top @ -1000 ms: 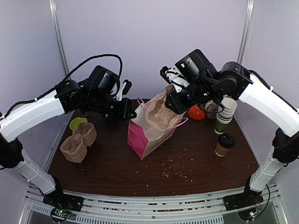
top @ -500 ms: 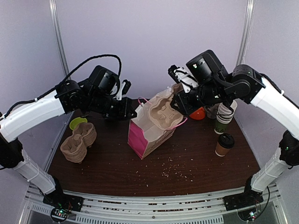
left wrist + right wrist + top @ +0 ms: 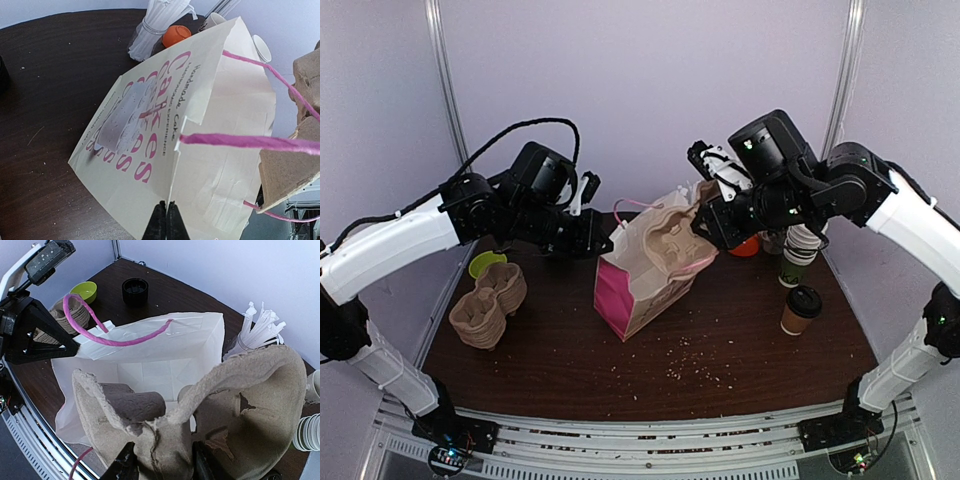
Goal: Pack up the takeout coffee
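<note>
Dark wooden table (image 3: 720,350), lilac walls. My left claw (image 3: 167,222), pressed together on the rim of the one paper bag (image 3: 640,290), holds its mouth open. My right claw (image 3: 165,462) pinches one cup carrier (image 3: 665,240) over that mouth. The single lidded coffee (image 3: 801,308) stands unpacked, well right of and below my right claw.

Robotics lab cell, seen from my arms: plain lavender walls (image 3: 650,80), an aluminium rail base (image 3: 640,452), and my dark table (image 3: 750,345) staged with café props: stacked paper cups (image 3: 805,235), straws (image 3: 260,327).
</note>
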